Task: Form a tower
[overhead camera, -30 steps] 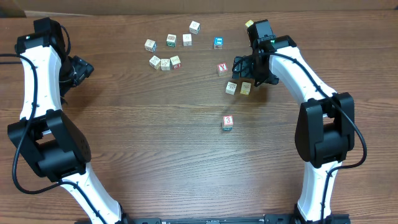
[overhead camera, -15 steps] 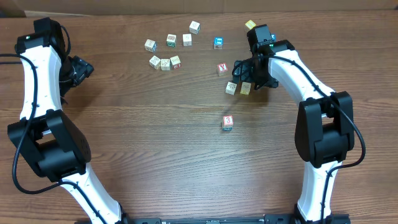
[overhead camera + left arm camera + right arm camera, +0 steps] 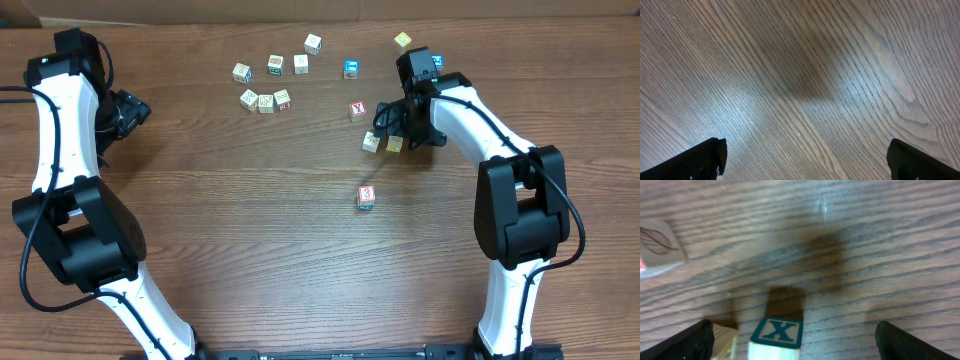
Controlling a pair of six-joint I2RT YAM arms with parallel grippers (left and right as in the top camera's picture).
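Right wrist view: spread right fingers [image 3: 687, 345] bracket the X cube [image 3: 777, 332]; the tower [image 3: 366, 197] stands apart, base-ward, nearer this arm.

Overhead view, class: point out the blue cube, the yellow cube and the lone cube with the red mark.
blue cube [image 3: 351, 68], overhead view, on its top face.
yellow cube [image 3: 402, 40], overhead view, on its top face.
lone red-marked cube [image 3: 366, 195], overhead view, on its marked top face.

Overhead looked straight down on the whole table [image 3: 300, 260]; wrist cameras faced the wood up close, right one sharing a block [image 3: 776, 332].
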